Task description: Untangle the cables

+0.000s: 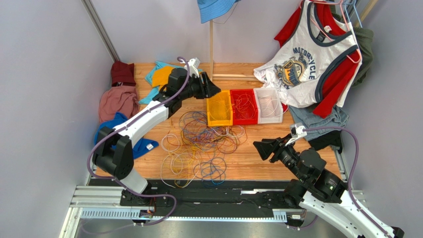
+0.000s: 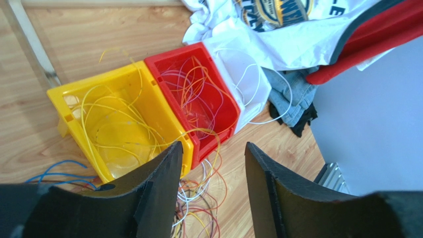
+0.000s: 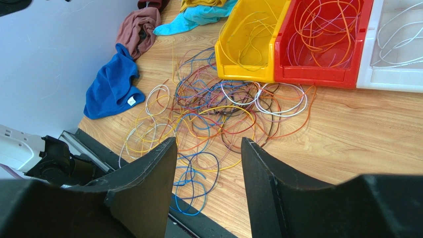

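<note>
The left gripper (image 2: 211,148) is seen spread and empty, the yellow bin (image 2: 114,124) just beyond its fingertips. The tangled cables (image 3: 218,109) lie ahead of the spread, empty right gripper (image 3: 208,144) (nearest loops hidden behind its fingers).

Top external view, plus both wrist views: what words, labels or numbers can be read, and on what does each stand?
"MOTORCYCLE": arched over the emblem on the white sleeveless shirt, in the top view.
Lettering inside the emblem: too blurred to read.
White tag on the blue cloth: too small to read.
Nothing else bears readable text.
</note>
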Action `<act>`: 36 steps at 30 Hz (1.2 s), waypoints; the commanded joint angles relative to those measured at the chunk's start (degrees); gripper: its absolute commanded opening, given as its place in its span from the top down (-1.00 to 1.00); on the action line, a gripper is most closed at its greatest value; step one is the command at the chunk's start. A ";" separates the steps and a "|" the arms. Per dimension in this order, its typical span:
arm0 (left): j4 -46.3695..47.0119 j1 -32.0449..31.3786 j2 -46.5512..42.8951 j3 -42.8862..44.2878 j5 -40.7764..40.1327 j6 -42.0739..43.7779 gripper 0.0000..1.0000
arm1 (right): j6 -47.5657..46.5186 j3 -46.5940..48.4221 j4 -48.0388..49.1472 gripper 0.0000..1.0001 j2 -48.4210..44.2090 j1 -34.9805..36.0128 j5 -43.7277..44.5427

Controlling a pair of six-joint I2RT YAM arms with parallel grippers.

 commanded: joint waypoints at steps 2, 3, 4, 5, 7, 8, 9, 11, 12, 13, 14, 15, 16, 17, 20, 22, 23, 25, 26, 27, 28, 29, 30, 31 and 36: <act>-1.20 -0.51 -7.00 1.16 -0.74 2.32 -0.23 | 0.60 1.29 0.68 -0.08 -1.04 0.12 0.44; -1.29 -0.51 -7.89 0.46 -1.09 2.23 -0.27 | 0.69 1.03 0.77 -0.08 -1.13 0.21 0.35; -1.29 -0.60 -8.68 -1.11 -1.53 2.32 -0.28 | 0.69 1.02 0.68 -0.08 -1.22 0.12 0.35; -1.46 -0.69 -10.51 -1.91 -2.32 2.50 -0.29 | 0.78 0.94 0.68 -0.08 -1.22 0.12 0.18; -2.25 -0.95 -12.28 -4.63 -3.46 2.67 -0.32 | 0.87 0.85 0.59 -0.08 -1.31 0.12 0.18; -2.52 -1.21 -14.21 -5.60 -4.51 2.67 -0.35 | 0.87 0.76 0.42 -0.08 -1.40 0.12 0.18; -2.87 -1.56 -15.18 -6.74 -5.13 2.67 -0.39 | 1.13 0.67 0.33 -0.08 -1.48 0.12 0.00; -2.52 -3.32 -17.99 -10.70 -6.89 2.93 -0.43 | 1.39 0.23 0.42 -0.08 -1.66 0.04 -0.26; -1.13 -4.28 -18.70 -12.19 -7.94 2.94 -0.50 | 1.74 0.06 0.50 -0.08 -1.92 0.12 -0.26; -0.16 -6.12 -18.97 -14.38 -8.99 3.11 -0.51 | 1.83 -0.38 0.50 -0.08 -1.92 0.12 -0.52; 1.59 -6.92 -18.27 -14.84 -8.92 3.03 -0.50 | 2.01 -0.56 0.77 -0.08 -2.01 0.04 -0.61; 2.22 -7.54 -17.22 -14.15 -8.48 2.76 -0.48 | 2.27 -0.73 0.94 -0.08 -2.01 0.12 -0.61; 2.75 -8.50 -15.91 -13.09 -6.48 2.24 -0.45 | 2.45 -0.74 0.77 -0.07 -2.01 0.12 -0.70; 3.71 -9.03 -12.68 -11.78 -5.50 2.06 -0.39 | 2.54 -0.74 0.77 -0.07 -2.01 0.12 -0.61; 3.37 -10.88 -4.95 -5.10 -2.77 1.79 -0.26 | 2.89 0.05 -0.20 -0.06 -2.19 0.21 -0.26; 1.88 -12.02 -1.32 -0.18 -2.58 2.40 -0.23 | 2.89 0.49 -0.90 -0.06 -2.45 0.12 0.26; 0.22 -12.20 1.31 0.88 -3.55 2.58 -0.25 | 2.80 0.67 -1.16 -0.06 -2.45 0.12 0.61; -0.41 -12.20 2.73 2.03 -6.87 1.71 -0.39 | 2.37 1.28 -1.17 -0.06 -2.45 0.12 0.44; -0.32 -12.20 3.35 2.03 -7.85 1.62 -0.52 | 2.28 1.37 -1.25 -0.07 -2.19 0.12 0.35; -0.15 -12.20 3.61 2.12 -8.56 1.53 -0.56 | 2.10 1.72 -1.34 -0.06 -2.01 0.12 0.35; 0.03 -12.11 3.88 2.47 -8.56 1.36 -0.59 | 1.84 1.81 -1.43 -0.06 -1.75 0.12 0.53; 0.12 -12.11 4.66 2.82 -8.22 1.53 -0.64 | 1.40 1.81 -1.43 -0.06 -1.57 0.12 0.62; -0.23 -12.20 5.11 3.78 -7.95 1.70 -0.76 | 1.31 1.73 -1.43 -0.06 -1.49 0.12 0.70; -0.76 -12.20 6.07 4.40 -8.04 2.40 -0.76 | 1.13 1.55 -1.26 -0.06 -1.48 0.04 0.97; -2.69 -12.20 8.89 6.69 -9.61 4.69 -0.68 | 0.96 1.02 -1.34 -0.06 -1.75 0.21 1.14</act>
